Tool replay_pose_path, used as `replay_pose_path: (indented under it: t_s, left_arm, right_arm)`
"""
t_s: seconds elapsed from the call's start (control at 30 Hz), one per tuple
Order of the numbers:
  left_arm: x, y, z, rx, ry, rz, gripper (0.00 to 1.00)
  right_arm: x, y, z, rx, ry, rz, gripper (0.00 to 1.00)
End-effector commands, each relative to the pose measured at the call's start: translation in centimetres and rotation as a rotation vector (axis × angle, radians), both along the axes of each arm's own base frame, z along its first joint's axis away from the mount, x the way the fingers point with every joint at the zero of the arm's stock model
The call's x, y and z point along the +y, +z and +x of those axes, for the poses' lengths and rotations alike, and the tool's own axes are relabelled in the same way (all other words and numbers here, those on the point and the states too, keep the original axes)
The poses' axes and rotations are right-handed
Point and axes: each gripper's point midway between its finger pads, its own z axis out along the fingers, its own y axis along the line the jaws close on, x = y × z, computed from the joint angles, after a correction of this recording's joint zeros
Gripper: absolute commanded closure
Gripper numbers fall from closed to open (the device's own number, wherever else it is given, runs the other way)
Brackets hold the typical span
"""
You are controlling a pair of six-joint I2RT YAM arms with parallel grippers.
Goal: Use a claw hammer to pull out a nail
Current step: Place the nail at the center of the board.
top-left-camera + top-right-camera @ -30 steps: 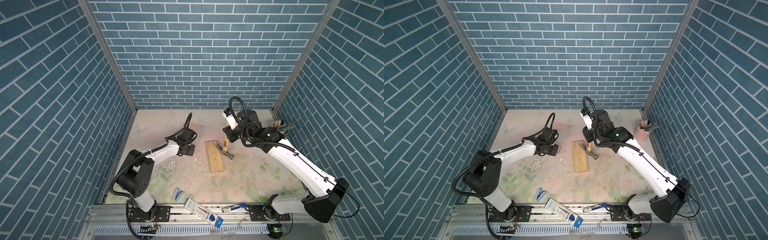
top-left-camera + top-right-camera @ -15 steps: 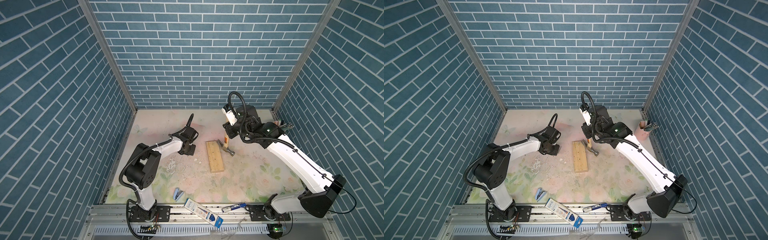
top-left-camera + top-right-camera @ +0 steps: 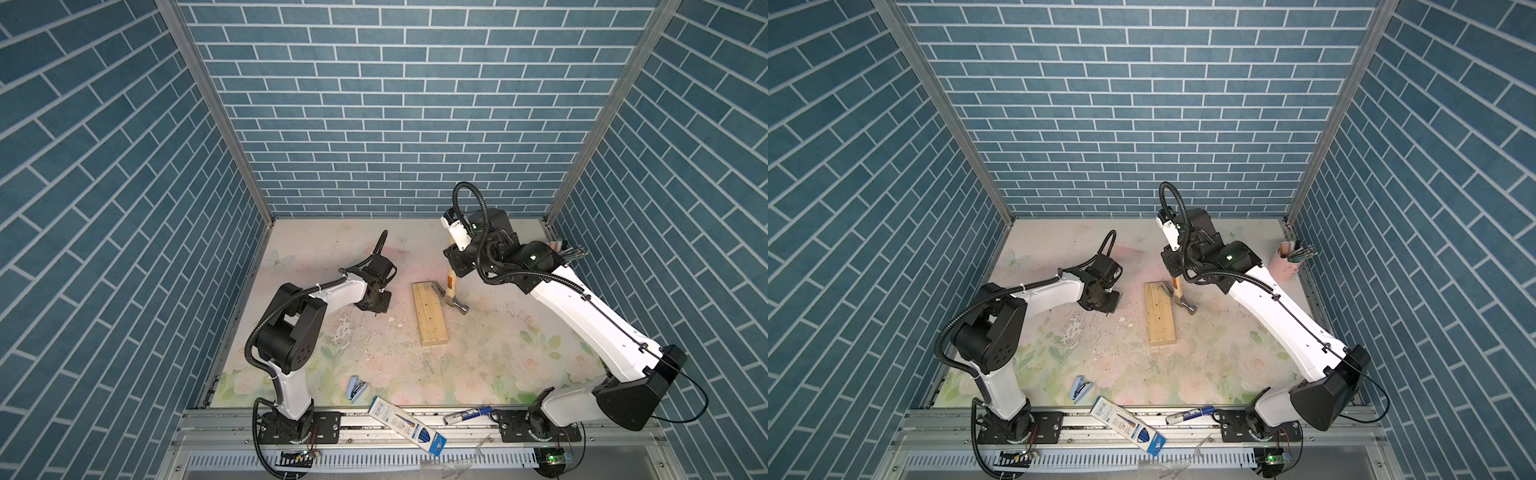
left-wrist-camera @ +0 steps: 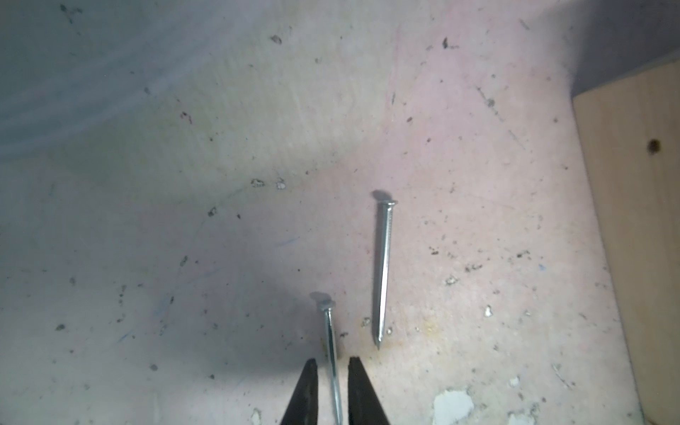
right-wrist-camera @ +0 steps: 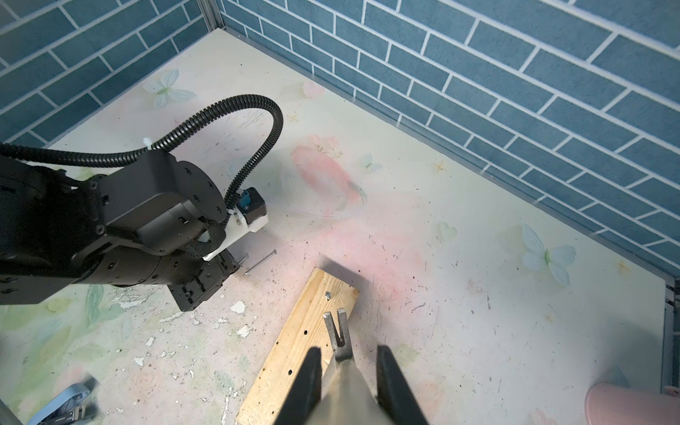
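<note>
Right tool [image 5: 349, 349] is clenched on the claw hammer [image 5: 336, 331], one finger [image 5: 312, 375] on each side of the pale handle well back from the head. The hammer is at the far end of the plank [image 5: 294, 353]. The forked claw is over the plank's top face and the striking end pokes out past the plank edge on the right-arm side, as seen in a top view [image 3: 457, 305]. The handle stands steeply up from there. The embedded nail [image 5: 327, 294] is in the plank near its far end, with only the head showing. The claw tips point at it but stop just short, not hooked on. Can't tell whether the claw touches the wood. Left tool [image 4: 333, 362] is low over the surface [image 3: 498, 353], off the plank's left-arm side and near its far end. It is released: the fingertips [image 4: 307, 390] are slightly parted and the short nail [image 4: 331, 349] lies in the gap, with daylight on both sides of the shank. The long nail [image 4: 382, 272] lies loose on the surface between the short nail and the plank, roughly parallel to both and touching neither. The plank's top has a scatter of empty holes. White flakes litter the surface near the plank on the left-arm side.
</note>
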Motion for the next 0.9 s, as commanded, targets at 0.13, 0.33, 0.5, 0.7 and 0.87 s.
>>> replay_pose_path:
  t_s: [0.13,0.33,0.5,0.7,0.87]
  left_arm:
    - [0.2,0.9,0.2,-0.005,0.017,-0.009,0.72]
    - [0.1,3.0,0.7,-0.045,0.018,-0.025,0.66]
    - [-0.5,5.4,1.1,-0.097,0.023,-0.076,0.65]
    - [-3.5,7.0,2.2,-0.113,0.007,-0.219,0.62]
    - [-5.9,7.1,3.2,-0.096,0.01,-0.329,0.59]
  right_arm:
    - [0.4,4.0,0.2,-0.072,0.013,0.068,1.0]
    - [0.7,4.0,-0.3,-0.033,0.033,0.087,1.0]
    - [0.9,3.9,-0.7,-0.004,0.049,0.093,1.0]
    - [1.3,3.0,-0.6,0.034,0.058,0.075,1.0]
    - [1.7,2.5,0.3,0.038,0.044,0.058,1.0]
